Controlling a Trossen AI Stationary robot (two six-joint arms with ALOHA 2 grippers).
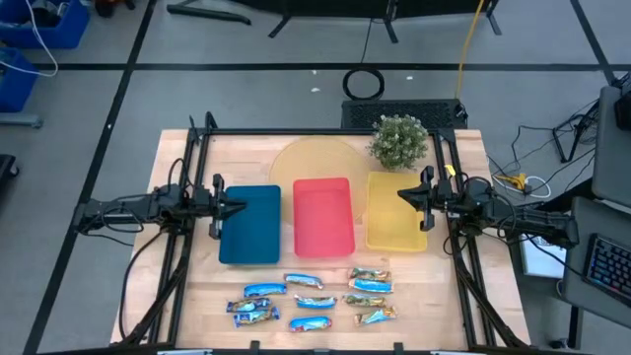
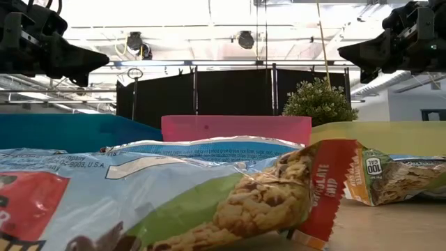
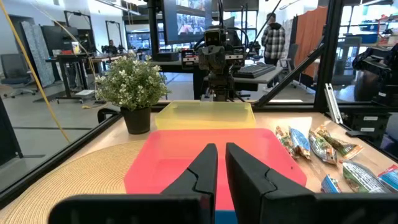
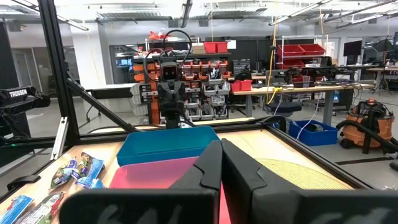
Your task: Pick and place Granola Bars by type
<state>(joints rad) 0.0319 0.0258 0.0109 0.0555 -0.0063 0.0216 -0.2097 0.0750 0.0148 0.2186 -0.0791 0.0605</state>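
Note:
Several granola bars lie flat on the wooden table near its front edge. The blue-and-white ones [image 1: 264, 290] are mostly to the left and the green/tan ones [image 1: 375, 316] to the right; they fill the low view's foreground [image 2: 230, 202]. Behind them stand a blue tray [image 1: 249, 224], a red tray [image 1: 323, 215] and a yellow tray [image 1: 396, 210]. My left gripper [image 1: 242, 207] is slightly open and empty above the blue tray's left edge, pointing right. My right gripper [image 1: 399, 194] is shut and empty above the yellow tray, pointing left. Both hang well above the table [image 2: 104, 61] [image 2: 341, 50].
A small potted plant [image 1: 399, 141] stands at the back right, beside a round woven mat [image 1: 306, 163] that lies behind the trays. Black frame posts [image 1: 187, 148] run along the table's left and right sides. Bare wood shows between the trays and the bars.

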